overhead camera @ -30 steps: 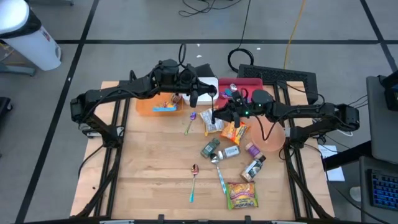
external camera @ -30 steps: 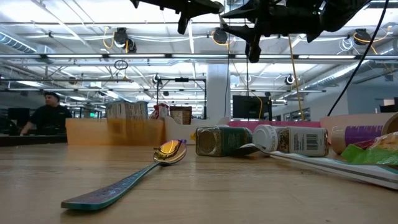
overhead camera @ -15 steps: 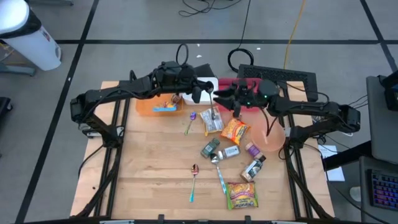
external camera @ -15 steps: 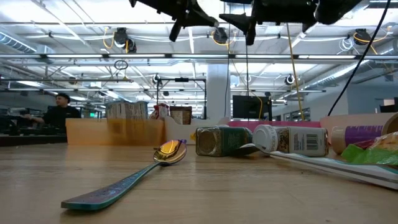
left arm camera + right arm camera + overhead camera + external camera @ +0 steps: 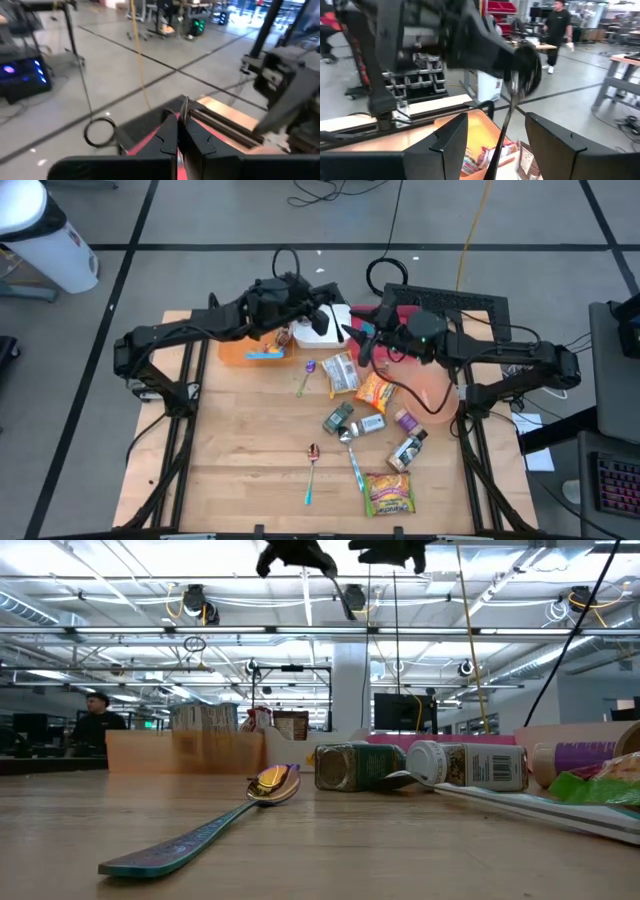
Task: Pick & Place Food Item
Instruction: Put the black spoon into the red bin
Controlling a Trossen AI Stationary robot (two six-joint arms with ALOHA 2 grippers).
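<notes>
Since a second ago the right pincer [image 5: 358, 338] has risen and pulled back from above the snack packets toward the far edge of the desk [image 5: 240, 450], and its fingers have parted; it now hangs over the red bin [image 5: 398, 313], holding nothing. In the right wrist view the two dark fingers [image 5: 451, 135] stand apart with the dark end of the left pincer's utensil showing in the gap. The left pincer [image 5: 325, 322] has risen a little and swung toward the far edge and stays shut, holding a thin metal utensil handle [image 5: 184, 107] between its tips; what kind of utensil cannot be told.

The food items lie on the desk, untouched: a clear packet [image 5: 341, 373] just beside an orange snack bag [image 5: 376, 391], and a green-and-yellow bag [image 5: 389, 492] near the front edge. Between them lie a dark spice jar [image 5: 338, 418], a white-capped bottle [image 5: 368, 424], a purple-labelled bottle [image 5: 406, 420] and another small bottle [image 5: 408, 450]. A spoon [image 5: 311, 470] lies toward the front, and a second one with a blue handle [image 5: 353, 462] lies beside it. An orange tray [image 5: 255, 352] sits under the left arm, and a pink plate [image 5: 437, 395] under the right arm. In the low view a person [image 5: 92, 725] stands far behind the desk.
</notes>
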